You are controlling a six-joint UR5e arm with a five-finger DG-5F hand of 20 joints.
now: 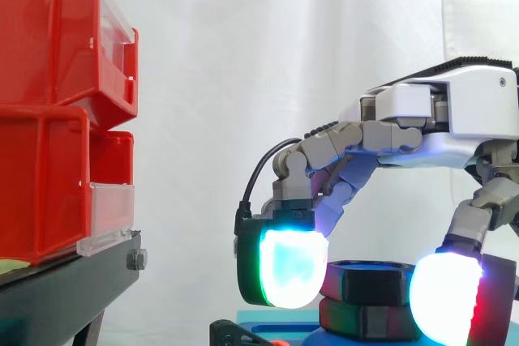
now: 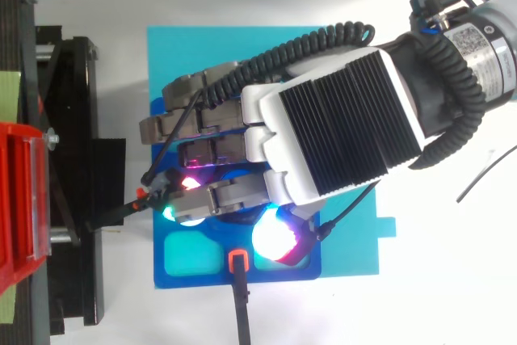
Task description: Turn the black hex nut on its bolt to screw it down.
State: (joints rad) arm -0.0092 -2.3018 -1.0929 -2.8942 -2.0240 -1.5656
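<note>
The black hex nut (image 1: 369, 279) sits on its bolt above a second dark hex piece (image 1: 365, 318), over a blue base (image 2: 190, 276). My hand (image 1: 470, 111) reaches in from the right and arches over the nut with its fingers curled down. One glowing fingertip (image 1: 288, 266) rests against the nut's left side, and the thumb pad (image 1: 444, 297) lies against its right side. From above, the hand (image 2: 339, 119) hides the nut.
Red bins (image 1: 49, 119) are stacked on a black stand (image 1: 73, 289) to the left. The blue base lies on a cyan mat (image 2: 178, 62). An orange clip (image 2: 238, 260) with a black lead sits at the base's near edge.
</note>
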